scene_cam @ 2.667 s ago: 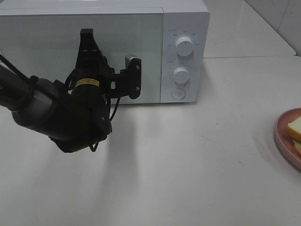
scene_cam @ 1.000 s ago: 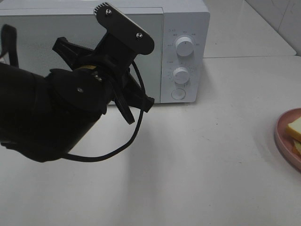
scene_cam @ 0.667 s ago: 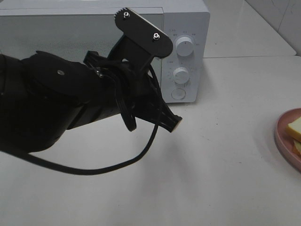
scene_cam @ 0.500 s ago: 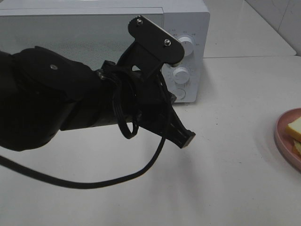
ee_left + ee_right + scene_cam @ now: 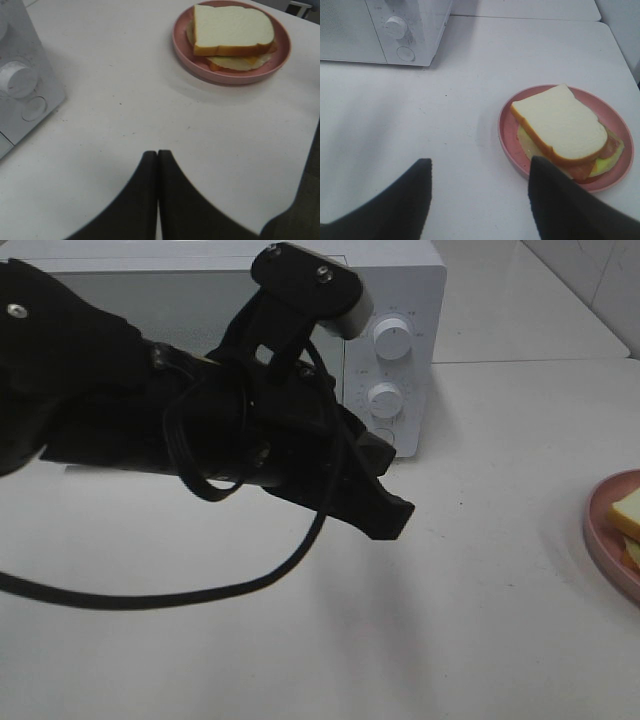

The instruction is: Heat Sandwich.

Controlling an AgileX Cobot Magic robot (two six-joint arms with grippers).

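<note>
The sandwich point(image 5: 232, 30), white bread over yellow and orange filling, lies on a round pink plate point(image 5: 225, 77). In the high view the sandwich point(image 5: 630, 515) and plate point(image 5: 605, 540) show only at the right edge. My left gripper point(image 5: 388, 518) hangs above the table in front of the white microwave point(image 5: 400, 300). It points toward the plate from well short of it, its fingers point(image 5: 150, 165) pressed together on nothing. My right gripper point(image 5: 480, 167) is open just short of the plate point(image 5: 507, 135) and sandwich point(image 5: 560, 125), and holds nothing. It is outside the high view.
The left arm and its looping black cable point(image 5: 200, 590) cover most of the microwave's door. The microwave's two knobs point(image 5: 392, 338) and round button are on its right panel. White tabletop point(image 5: 480, 620) lies between the microwave and the plate.
The left arm has swung away from the microwave door and reached rightward toward the plate, its gripper staying shut. The plate and sandwich have not moved.
</note>
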